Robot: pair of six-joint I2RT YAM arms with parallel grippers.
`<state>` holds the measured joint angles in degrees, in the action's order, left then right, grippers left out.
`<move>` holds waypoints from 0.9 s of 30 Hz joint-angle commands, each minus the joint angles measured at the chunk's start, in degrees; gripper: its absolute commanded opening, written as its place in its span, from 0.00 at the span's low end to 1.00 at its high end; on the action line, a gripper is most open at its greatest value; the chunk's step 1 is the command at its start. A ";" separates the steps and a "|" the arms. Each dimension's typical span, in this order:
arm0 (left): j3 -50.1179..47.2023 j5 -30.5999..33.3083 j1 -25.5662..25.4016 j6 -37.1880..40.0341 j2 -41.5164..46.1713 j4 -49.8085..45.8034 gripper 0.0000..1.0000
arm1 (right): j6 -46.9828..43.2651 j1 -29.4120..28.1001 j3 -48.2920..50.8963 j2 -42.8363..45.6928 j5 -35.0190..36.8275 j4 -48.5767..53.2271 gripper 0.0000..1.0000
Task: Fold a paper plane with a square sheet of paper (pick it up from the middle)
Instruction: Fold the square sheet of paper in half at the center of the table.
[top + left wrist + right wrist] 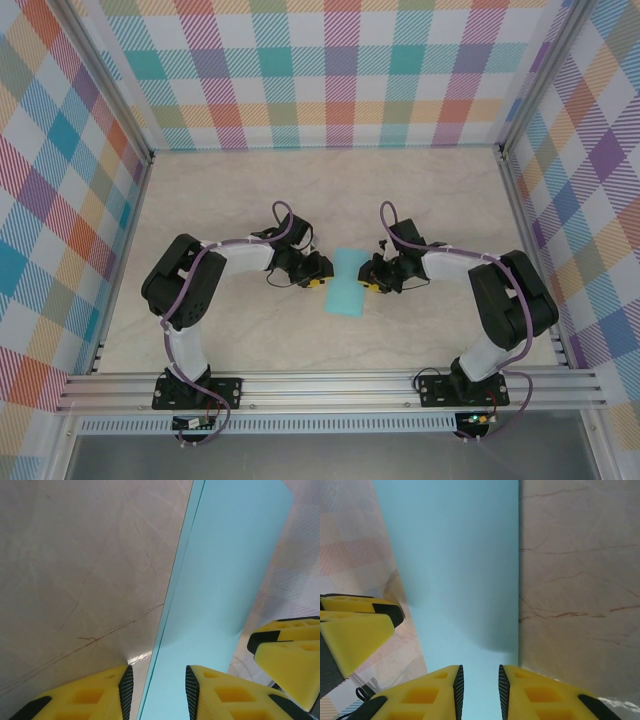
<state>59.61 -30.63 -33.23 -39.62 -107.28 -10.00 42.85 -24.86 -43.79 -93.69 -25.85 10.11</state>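
Note:
The turquoise sheet of paper (347,282) lies on the marble table between the two arms as a tall narrow rectangle. In the left wrist view the paper (220,595) shows two stacked layers along its left edge. My left gripper (322,276) is at that left edge, jaws open, and the edge runs through the gap of the left gripper (159,690). My right gripper (368,280) is at the opposite edge. In the right wrist view the paper (455,555) fills the gap of the open right gripper (481,690).
The table (230,190) is pale marble, enclosed by plaid walls (330,70) at the back and sides. An aluminium rail (330,385) runs along the near edge. The yellow fingers (287,650) of the right gripper sit close across the paper; the left gripper's fingers (355,635) appear likewise.

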 commanded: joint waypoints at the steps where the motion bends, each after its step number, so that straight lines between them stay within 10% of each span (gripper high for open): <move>1: 1.52 -1.40 0.27 0.10 -1.03 -0.37 0.36 | -0.63 -0.37 0.60 -1.44 -0.51 0.39 0.27; 27: 2.75 -1.17 -0.17 1.28 -1.45 -2.22 0.36 | 2.02 -0.81 1.48 -1.01 -1.48 -3.90 0.27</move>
<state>61.01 -31.29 -33.28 -39.35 -108.29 -10.83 44.25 -25.23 -42.19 -92.44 -26.65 6.66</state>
